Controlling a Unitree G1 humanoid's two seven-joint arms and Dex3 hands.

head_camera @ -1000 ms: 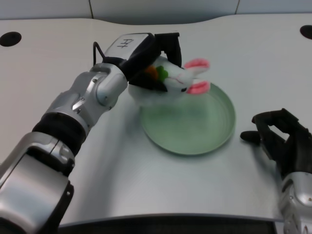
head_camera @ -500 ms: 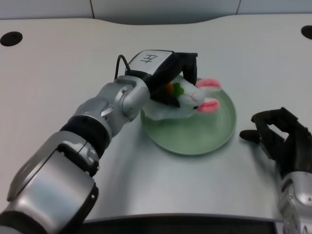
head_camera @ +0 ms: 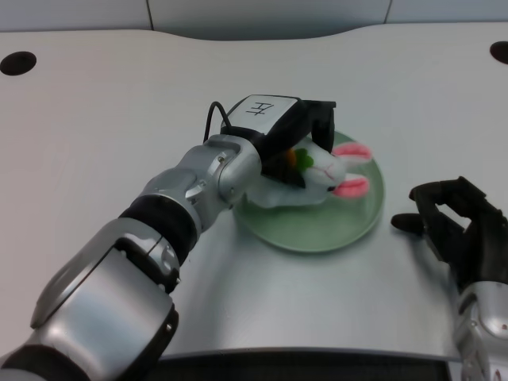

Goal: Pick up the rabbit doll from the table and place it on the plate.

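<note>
My left hand (head_camera: 292, 131) holds the white rabbit doll (head_camera: 321, 173) over the green plate (head_camera: 317, 218). The doll lies on its side with its pink ears pointing right and an orange and green carrot patch just under my fingers. Its body hangs low over the middle of the plate; I cannot tell whether it touches the plate. The left forearm reaches in from the lower left and hides the plate's left rim.
My right hand (head_camera: 456, 226) rests idle on the white table (head_camera: 95, 119) just right of the plate. Dark round holes sit at the table's far left (head_camera: 16, 62) and far right (head_camera: 500, 51) corners.
My left hand has carried the rabbit doll to the right and downward, from the plate's far left rim to over the plate's middle. The right hand has stayed still.
</note>
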